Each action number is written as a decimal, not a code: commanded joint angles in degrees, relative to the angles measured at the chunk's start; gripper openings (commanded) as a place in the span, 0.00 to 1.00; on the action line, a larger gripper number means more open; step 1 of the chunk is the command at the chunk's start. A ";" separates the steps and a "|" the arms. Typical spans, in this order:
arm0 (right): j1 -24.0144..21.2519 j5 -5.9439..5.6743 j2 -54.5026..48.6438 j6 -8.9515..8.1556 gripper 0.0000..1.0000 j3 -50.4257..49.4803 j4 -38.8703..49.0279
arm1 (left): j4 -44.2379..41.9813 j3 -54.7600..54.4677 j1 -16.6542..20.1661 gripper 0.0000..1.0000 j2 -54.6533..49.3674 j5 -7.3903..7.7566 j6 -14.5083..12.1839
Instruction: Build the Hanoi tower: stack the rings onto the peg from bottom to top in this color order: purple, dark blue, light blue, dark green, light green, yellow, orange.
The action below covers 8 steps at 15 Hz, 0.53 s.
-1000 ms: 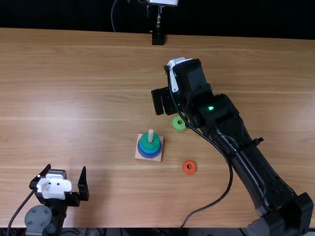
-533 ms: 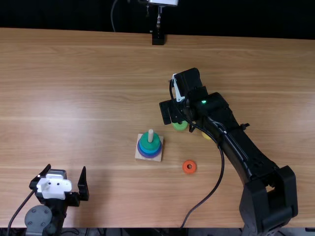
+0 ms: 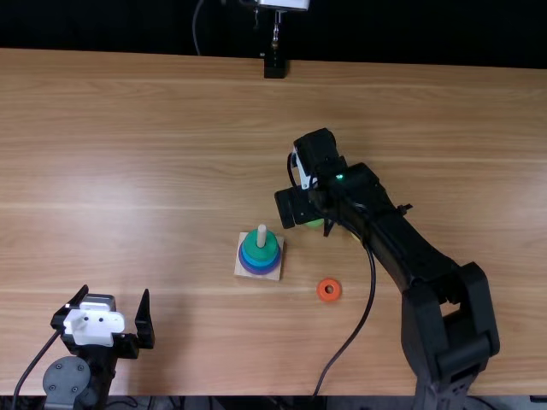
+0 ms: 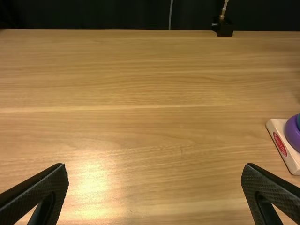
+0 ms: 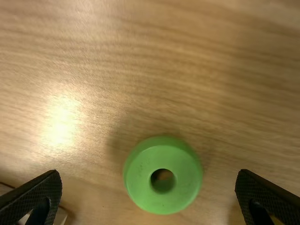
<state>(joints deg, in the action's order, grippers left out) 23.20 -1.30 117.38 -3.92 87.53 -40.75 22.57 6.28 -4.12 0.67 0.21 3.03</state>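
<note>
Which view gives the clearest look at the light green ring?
The right wrist view: the light green ring appears whole and large there, its hole plain. The top view has just a sliver beside the right arm; the left wrist view lacks it.

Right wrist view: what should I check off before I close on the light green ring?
1. Right fingers open: ok.
2. Light green ring lined up between them: ok, as that view shows it.
3. Fingers low enough to grip: cannot tell.
4. Dark green ring topping the stack, ready for light green: ok.
5. Peg tip free: ok.
6. Left gripper away from the peg: ok.
</note>
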 commanded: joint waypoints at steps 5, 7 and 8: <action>-0.26 -0.70 3.29 -0.19 1.00 -0.95 0.08 | 4.33 -6.28 0.25 1.00 -0.67 -0.31 -0.39; -0.17 -0.39 3.47 -0.19 1.00 -0.95 0.08 | 4.33 -6.28 0.25 1.00 -0.67 -0.31 -0.39; -0.17 -0.39 3.47 -0.19 1.00 -0.95 0.08 | 4.33 -6.28 0.25 1.00 -0.67 -0.31 -0.39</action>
<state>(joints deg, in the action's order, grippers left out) 23.20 -1.30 119.35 -3.92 87.29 -40.73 22.59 6.28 -4.12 0.67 0.19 3.03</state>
